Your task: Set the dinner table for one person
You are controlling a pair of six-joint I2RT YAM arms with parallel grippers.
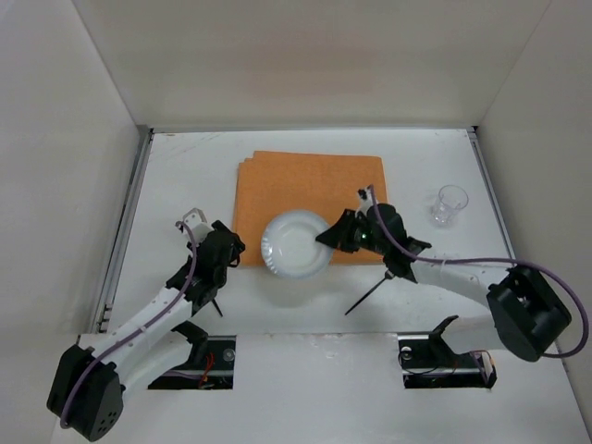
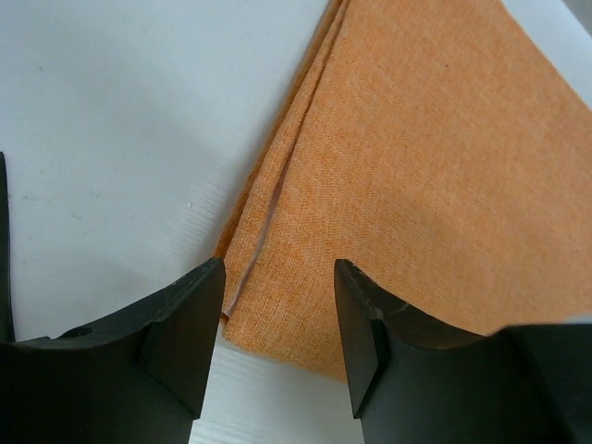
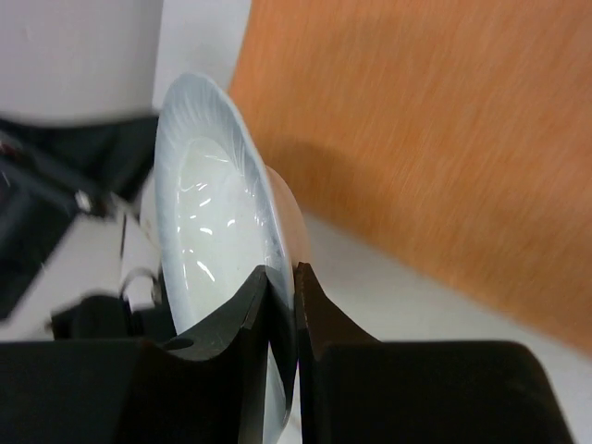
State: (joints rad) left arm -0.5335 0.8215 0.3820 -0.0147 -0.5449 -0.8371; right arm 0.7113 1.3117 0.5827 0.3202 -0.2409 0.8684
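We list: table [image 1: 185,176], white, lying beneath the orange placemat [image 1: 310,180] and extending past all its edges. White plate [image 1: 294,245] over the placemat's near edge, rim clamped in the right gripper [image 3: 282,275]. Left gripper [image 2: 277,301], fingers apart, holding nothing, at the placemat's near left corner. Clear glass [image 1: 450,205] right of the placemat.

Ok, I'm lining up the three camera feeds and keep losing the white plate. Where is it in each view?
Top external: the plate is at centre, overlapping the near edge of the orange placemat, its right rim in the right end effector.
Left wrist: not in it; only a corner of the orange placemat.
Right wrist: left of centre, tilted, rim pinched.
Shared landmark: the orange placemat, in all three.
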